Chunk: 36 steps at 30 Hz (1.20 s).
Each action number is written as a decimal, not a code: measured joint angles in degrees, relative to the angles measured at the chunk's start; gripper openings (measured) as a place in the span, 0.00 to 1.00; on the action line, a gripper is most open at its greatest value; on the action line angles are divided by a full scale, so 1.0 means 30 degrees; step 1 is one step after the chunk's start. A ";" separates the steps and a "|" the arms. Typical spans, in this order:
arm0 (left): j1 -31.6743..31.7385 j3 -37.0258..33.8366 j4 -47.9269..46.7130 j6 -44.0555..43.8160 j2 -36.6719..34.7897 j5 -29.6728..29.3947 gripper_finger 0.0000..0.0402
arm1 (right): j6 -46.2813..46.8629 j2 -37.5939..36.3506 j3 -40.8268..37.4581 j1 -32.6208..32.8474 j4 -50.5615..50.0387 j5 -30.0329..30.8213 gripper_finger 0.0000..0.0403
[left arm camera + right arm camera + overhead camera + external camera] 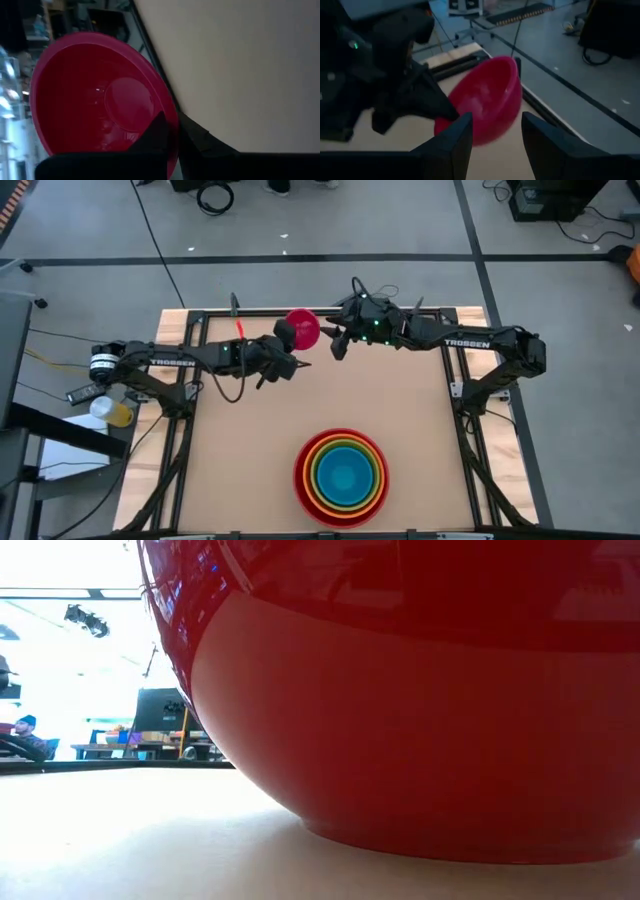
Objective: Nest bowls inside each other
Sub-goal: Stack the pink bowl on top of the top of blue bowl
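Note:
The smallest, magenta pink bowl [304, 327] hangs above the table's far middle, tipped on its side, with my left gripper [289, 343] shut on it. My right gripper [335, 342] stands open just to the right of it. In the right wrist view its two fingers [461, 141] frame the bowl [490, 102] without plainly touching it. The red bowl [343, 475] rests on its base near the front edge, with the orange, lime green and blue bowls [346, 474] nested in it. The red bowl's wall [420, 710] fills the low view. My left gripper pinches the magenta bowl's rim [172, 125], one finger [159, 131] inside the bowl and the other outside its wall. The fingers come at it from the table's left, slanting down. The bowl is lifted clear of the table and tipped on its side.
Bare tabletop [240, 440] lies between the arms and the nested stack. A yellow-filled bottle [112, 411] stands off the table's left edge. The low view shows a person [25, 730] and desks far behind the table.

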 joint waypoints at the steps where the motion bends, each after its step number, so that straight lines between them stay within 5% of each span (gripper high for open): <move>1: -0.0147 0.0000 0.0244 0.0397 0.0019 -0.0290 0.06 | 0.0113 -0.0007 0.0021 0.0032 0.0161 -0.0046 0.43; 13: -0.2058 0.0007 0.2258 0.6848 0.0114 -0.4399 0.06 | 0.1951 -0.0009 0.0029 0.0587 0.0316 0.0045 0.48; 20: -0.2611 -0.0028 0.3955 0.8273 0.0153 -0.4546 0.06 | 0.3023 -0.0073 0.0065 0.0615 -0.0564 0.0965 0.34; 26: -0.3173 0.0015 0.5117 0.2064 0.0166 -0.3277 0.12 | 0.4801 0.0029 0.0072 0.0528 -0.1576 0.1852 0.05; 33: -0.4462 0.0055 0.8736 -0.8532 -0.0075 -0.4968 0.32 | 0.8295 0.0102 -0.0051 -0.0750 -0.7368 0.2641 0.05; 36: -0.4759 0.0040 0.9147 -1.2633 -0.0139 -0.5010 0.38 | 0.8701 -0.0080 -0.0022 -0.1075 -1.0040 0.1221 0.05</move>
